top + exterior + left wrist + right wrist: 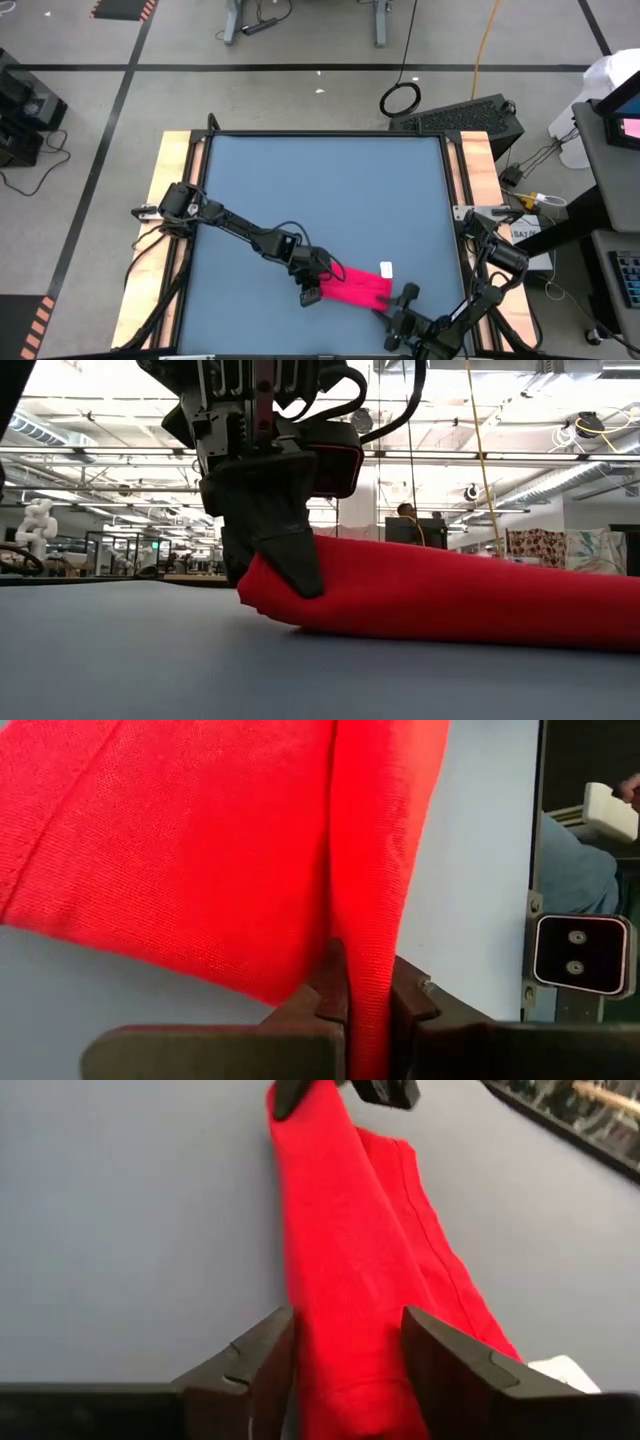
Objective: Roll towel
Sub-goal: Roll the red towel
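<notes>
The towel (355,287) is a bright red cloth rolled into a long bundle. It lies by its underside on the blue tabletop (320,190), near the near edge and right of the middle. A small white tag (386,268) shows at its right end. My left gripper (315,290) is shut on the roll's left end (270,585). My right gripper (350,1330) is low at the roll's right end, open, with one finger on either side of the cloth. My left gripper pinches a raised fold of the towel (365,950) between its two fingers at the roll's left end. The fingers slant down from the table's left and far side. One finger (295,565) lies over the end of the roll, which rests on the table. My right gripper has the roll's right end (345,1370) filling the gap between its fingers, which lie along the roll; whether they press on it I cannot tell.
Wooden rails (478,170) run along the table's left and right sides. The roll lies close to the near edge. Bare blue tabletop stretches from the roll toward the far edge. A black case (465,115) and cables lie on the floor beyond the table.
</notes>
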